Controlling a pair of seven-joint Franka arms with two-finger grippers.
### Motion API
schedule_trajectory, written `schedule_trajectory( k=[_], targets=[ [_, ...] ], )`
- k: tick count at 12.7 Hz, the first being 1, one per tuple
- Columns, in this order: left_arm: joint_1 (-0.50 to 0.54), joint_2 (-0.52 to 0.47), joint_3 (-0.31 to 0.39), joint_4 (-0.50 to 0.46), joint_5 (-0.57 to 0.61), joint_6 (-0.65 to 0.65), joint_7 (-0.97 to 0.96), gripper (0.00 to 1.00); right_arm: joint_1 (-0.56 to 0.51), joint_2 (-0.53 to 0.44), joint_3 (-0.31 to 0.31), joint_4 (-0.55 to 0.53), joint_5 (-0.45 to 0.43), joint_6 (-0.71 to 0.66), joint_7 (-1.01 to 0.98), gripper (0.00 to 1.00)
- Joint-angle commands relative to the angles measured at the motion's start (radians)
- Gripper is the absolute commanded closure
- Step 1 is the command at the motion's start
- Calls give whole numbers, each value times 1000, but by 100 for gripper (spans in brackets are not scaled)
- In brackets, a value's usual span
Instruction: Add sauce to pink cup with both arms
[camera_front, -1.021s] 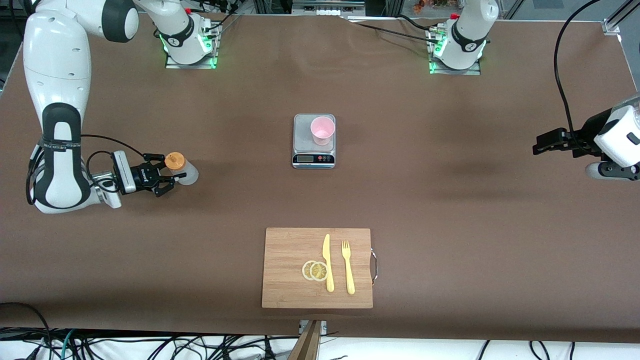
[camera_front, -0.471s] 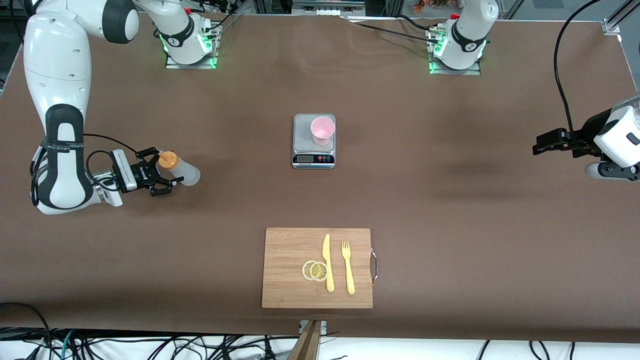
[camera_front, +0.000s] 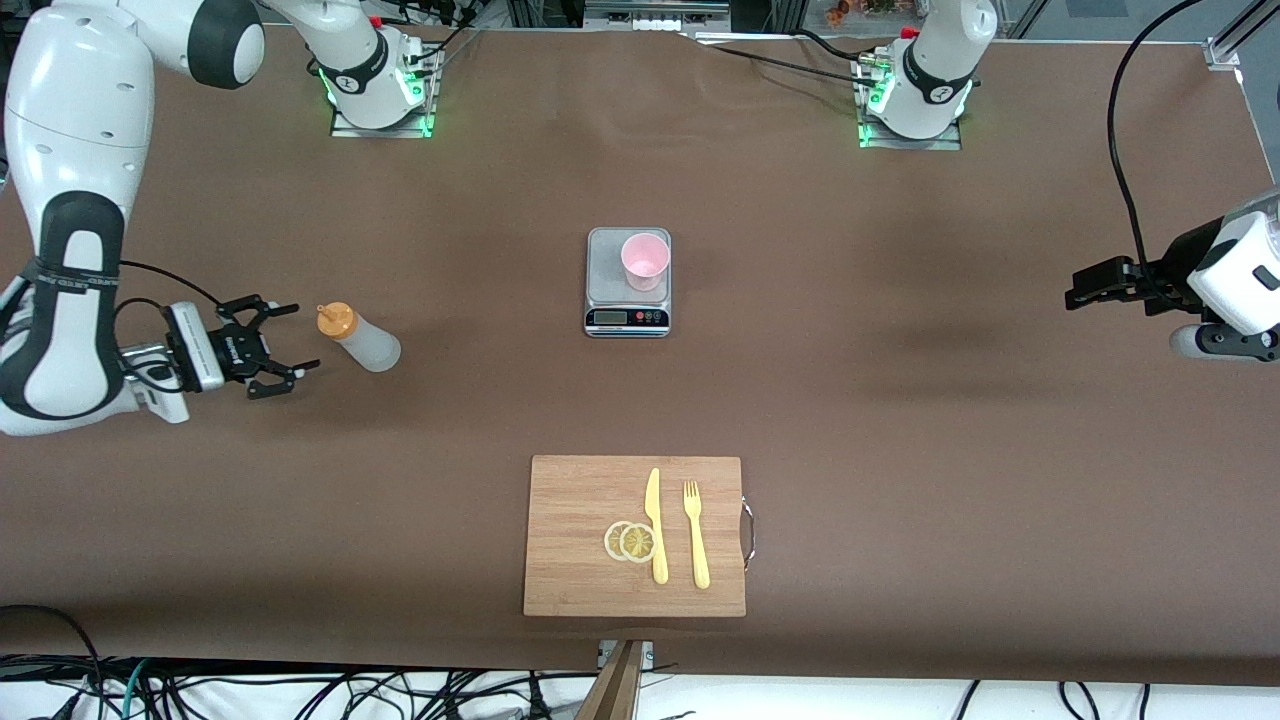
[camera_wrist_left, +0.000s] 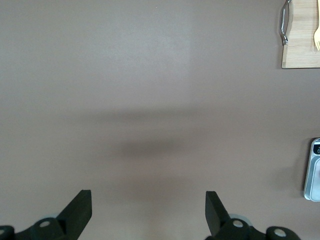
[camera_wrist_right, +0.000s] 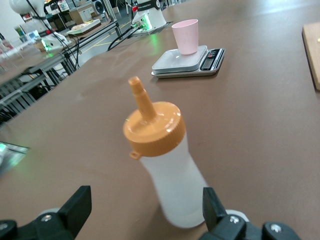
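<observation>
The sauce bottle (camera_front: 358, 338), translucent whitish with an orange cap and nozzle, stands on the table toward the right arm's end. It fills the right wrist view (camera_wrist_right: 165, 155). My right gripper (camera_front: 305, 337) is open and empty, just beside the bottle and clear of it, with its jaws wide apart. The pink cup (camera_front: 645, 260) stands on a small scale (camera_front: 603, 285) at mid table and also shows in the right wrist view (camera_wrist_right: 185, 36). My left gripper (camera_front: 1075, 292) waits open and empty over the left arm's end of the table (camera_wrist_left: 148, 200).
A wooden cutting board (camera_front: 580, 530) lies nearer the front camera than the scale, with a yellow knife (camera_front: 655, 525), a yellow fork (camera_front: 695, 535) and two lemon slices (camera_front: 630, 541) on it. The board's handle end (camera_wrist_left: 302, 35) shows in the left wrist view.
My right gripper opened, let go of the sauce bottle and drew back toward the right arm's end of the table. The bottle now stands free. The left arm has not moved.
</observation>
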Motion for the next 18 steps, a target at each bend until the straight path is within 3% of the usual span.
schedule_trajectory(
  k=[1,6,8,10,11,13,18],
  targets=[
    [1,13,0,32,23,-25,20,0,-4,-19,-10,89,-31,-84,181,2],
    [1,13,0,32,24,-25,20,0,4,-71,-9,172,-20,-186,534,2],
    [1,13,0,32,26,-25,18,0,30,-135,-9,162,-52,-171,663,2],
    [-1,13,0,32,26,-25,18,0,25,-225,13,85,-106,-88,830,2],
    [1,13,0,32,24,-25,18,0,15,-308,84,18,-199,-12,916,2],
    [1,13,0,32,24,-25,18,0,-19,-441,201,-102,-296,111,1083,2],
    [1,13,1,32,23,-25,20,0,-51,-684,344,-300,-509,311,1484,2]
  ],
)
